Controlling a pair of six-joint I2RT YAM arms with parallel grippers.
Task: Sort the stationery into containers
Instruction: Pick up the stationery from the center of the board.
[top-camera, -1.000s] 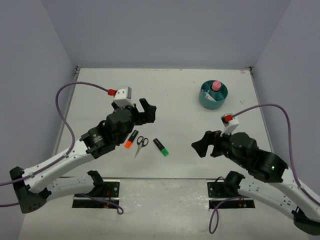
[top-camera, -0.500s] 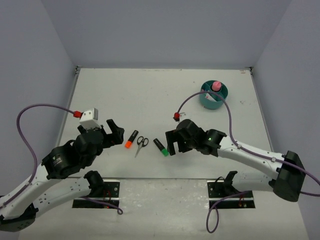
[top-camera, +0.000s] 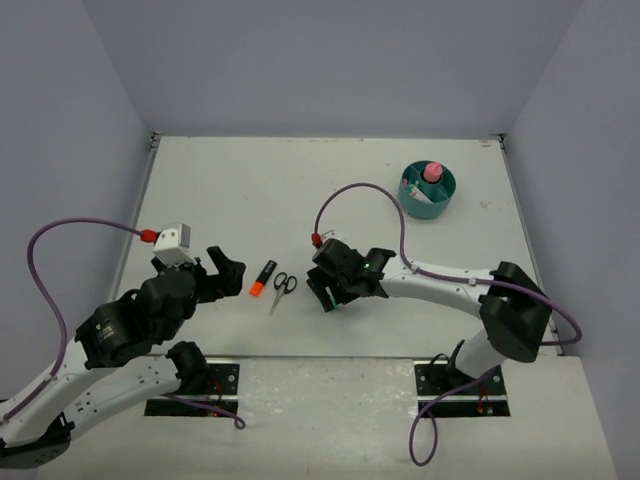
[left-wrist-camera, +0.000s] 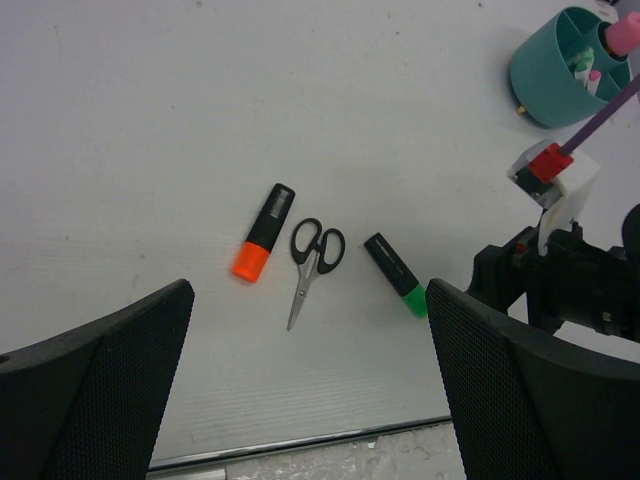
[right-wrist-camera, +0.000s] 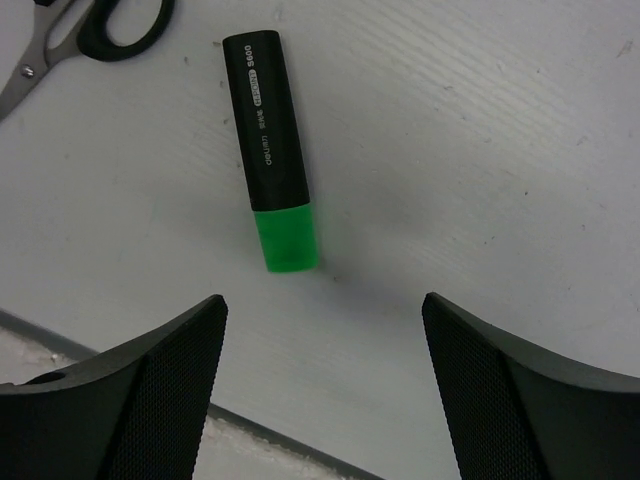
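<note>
Scissors (top-camera: 281, 290) beside orange highlighter (top-camera: 263, 277) (apart).

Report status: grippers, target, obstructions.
Right gripper open above green highlighter, not touching. Left gripper open, empty. Scissors lie nearby, apart; nothing blocking.

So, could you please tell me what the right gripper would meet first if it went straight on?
Probably the green highlighter, lying on the table just ahead of the open right gripper; how far ahead is unclear.

You see a white table (top-camera: 330, 190), pale grey walls (top-camera: 330, 60) on three sides, two black plates (top-camera: 226, 380) at its near edge.
</note>
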